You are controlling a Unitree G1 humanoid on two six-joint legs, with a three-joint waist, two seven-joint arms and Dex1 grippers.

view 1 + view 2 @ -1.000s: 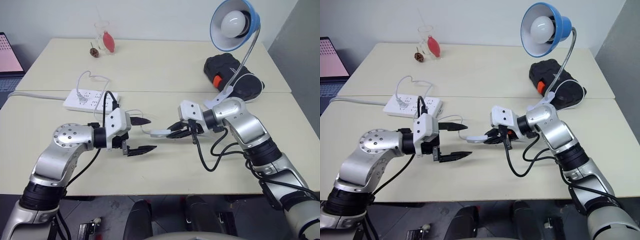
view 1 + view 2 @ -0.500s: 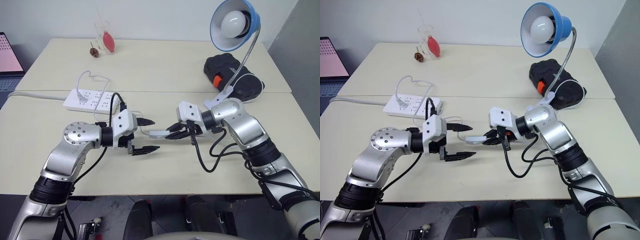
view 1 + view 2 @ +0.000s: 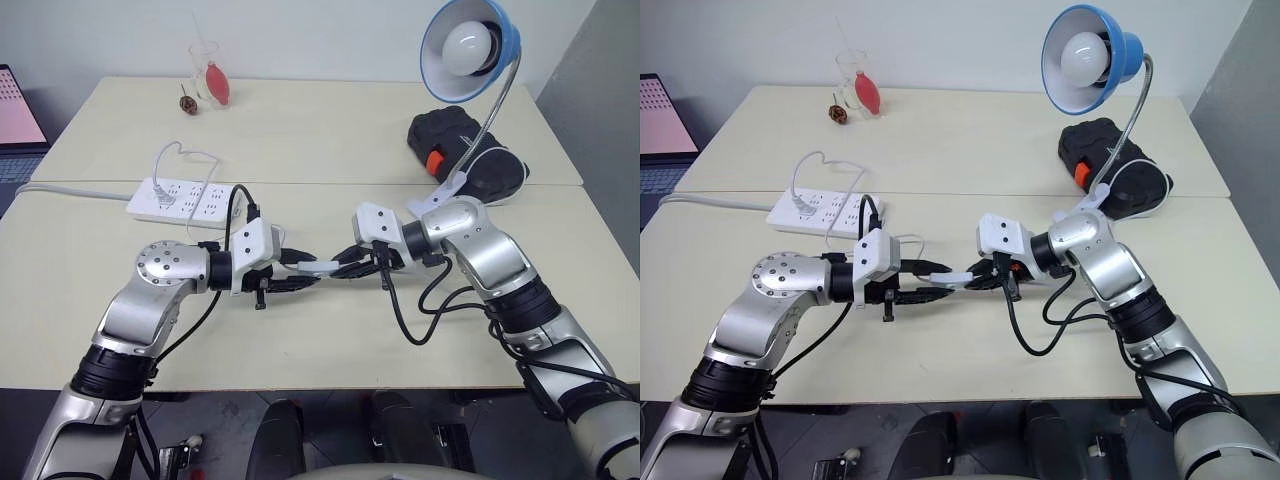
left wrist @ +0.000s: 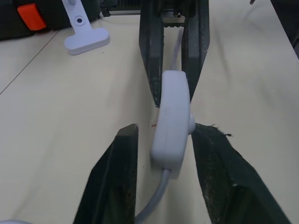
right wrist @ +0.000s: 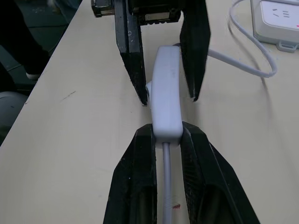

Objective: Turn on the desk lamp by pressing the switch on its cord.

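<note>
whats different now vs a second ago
The left gripper has moved in toward the right gripper and narrowed its wide-open fingers around the free end of the switch; one finger still shows a gap. The right gripper stays shut on the switch's other end. The desk lamp remains unlit and the power strip has not moved.

no text, label, brand, number or sign was legible on any object in these views.
</note>
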